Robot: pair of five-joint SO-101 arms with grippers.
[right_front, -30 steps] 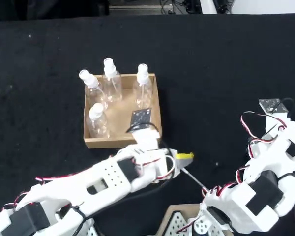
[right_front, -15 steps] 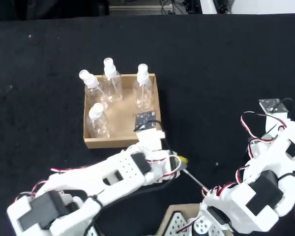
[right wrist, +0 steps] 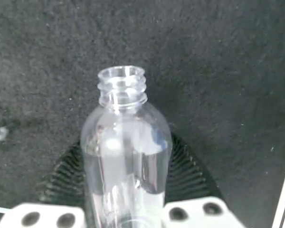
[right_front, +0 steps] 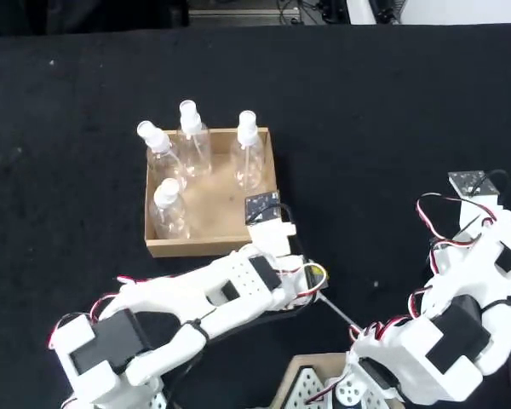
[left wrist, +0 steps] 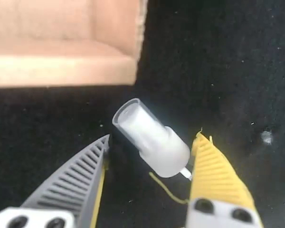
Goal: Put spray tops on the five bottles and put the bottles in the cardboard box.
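Left gripper [left wrist: 153,137] jaws spread around spray top [left wrist: 154,145] lying on table [left wrist: 237,71] beside box [left wrist: 61,71] corner. Right gripper [right wrist: 126,178] clamped on uncapped bottle [right wrist: 126,128]. Four capped bottles [right_front: 167,204] in box.

1. L arm [right_front: 213,294]: white plastic shell, boxy segs, one panel dotted w/ small holes; black servo blocks [right_front: 111,341].
2. L cables [right_front: 140,279]: red/white/black, looped along shell.
3. L fingers [left wrist: 213,173]: one yellow, one grey w/ yellow edge, both ribbed; white bases w/ dark screw holes.
4. R arm [right_front: 447,336]: white shell, black servo blocks; red/white/black cable loops [right_front: 430,223].
5. R fingers [right wrist: 187,173]: black, ribbed; white base w/ dark screw holes.
6. Square plate [right_front: 262,204]: grey, speckled; one per wrist.
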